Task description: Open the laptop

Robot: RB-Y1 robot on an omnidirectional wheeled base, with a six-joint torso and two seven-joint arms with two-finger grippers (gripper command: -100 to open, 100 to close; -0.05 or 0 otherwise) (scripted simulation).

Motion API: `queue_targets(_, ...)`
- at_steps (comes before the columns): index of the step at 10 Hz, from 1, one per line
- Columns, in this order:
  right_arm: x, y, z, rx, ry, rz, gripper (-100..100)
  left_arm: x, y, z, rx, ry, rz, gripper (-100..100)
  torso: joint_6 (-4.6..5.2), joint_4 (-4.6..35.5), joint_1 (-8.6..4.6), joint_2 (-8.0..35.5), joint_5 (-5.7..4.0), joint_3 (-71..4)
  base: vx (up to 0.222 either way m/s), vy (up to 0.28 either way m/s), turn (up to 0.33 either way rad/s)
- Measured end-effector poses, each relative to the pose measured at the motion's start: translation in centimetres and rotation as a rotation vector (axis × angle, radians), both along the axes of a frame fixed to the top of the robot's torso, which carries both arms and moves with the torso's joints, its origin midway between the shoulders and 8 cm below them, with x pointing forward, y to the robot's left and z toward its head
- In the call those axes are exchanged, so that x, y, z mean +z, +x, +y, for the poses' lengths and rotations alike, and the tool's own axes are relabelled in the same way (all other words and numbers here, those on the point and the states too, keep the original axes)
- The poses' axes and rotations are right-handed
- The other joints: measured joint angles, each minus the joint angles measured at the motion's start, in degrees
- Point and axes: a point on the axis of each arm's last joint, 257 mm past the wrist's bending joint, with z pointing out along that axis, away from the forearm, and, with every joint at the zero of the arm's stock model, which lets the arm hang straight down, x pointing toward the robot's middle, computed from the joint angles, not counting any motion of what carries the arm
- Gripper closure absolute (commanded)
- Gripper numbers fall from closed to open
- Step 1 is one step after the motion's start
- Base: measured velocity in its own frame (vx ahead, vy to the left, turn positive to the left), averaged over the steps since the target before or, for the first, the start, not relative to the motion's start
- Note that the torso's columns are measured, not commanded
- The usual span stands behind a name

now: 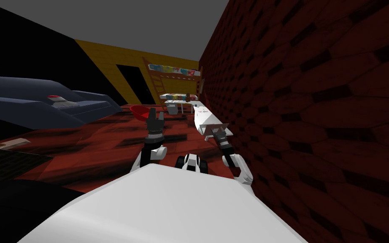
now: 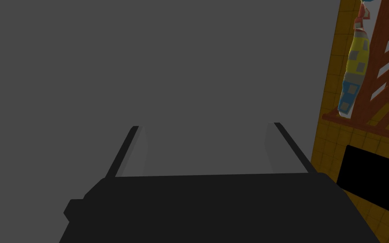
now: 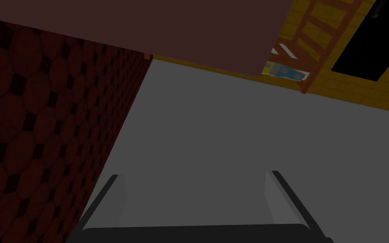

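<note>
A dark red floor (image 1: 105, 143) runs between one brick wall (image 1: 316, 105) and one yellow wall (image 1: 105, 59), with one blue sofa (image 1: 29, 101), one bunk bed (image 1: 172, 69) and two white tables (image 1: 204, 118). The left gripper (image 1: 156, 113) hangs over the floor and the right gripper (image 1: 219, 133) is at the near table's edge, both with fingers spread and empty. I cannot tell where the laptop is, since the things on the tables are too small to name.
</note>
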Motion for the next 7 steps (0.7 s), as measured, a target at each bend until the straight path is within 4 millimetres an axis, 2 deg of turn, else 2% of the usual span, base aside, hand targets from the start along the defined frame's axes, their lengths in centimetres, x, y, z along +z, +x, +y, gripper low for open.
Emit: queue_targets(7, -4.0, 2.0, -2.5, -0.093, -0.365, 0.02, -100, 0.0, 0.0, 0.0, 0.0, 0.0, 0.0, 0, -0.01, 0.01, 0.06, 0.02, 0.01, 0.01, 0.027, 0.098, 0.015)
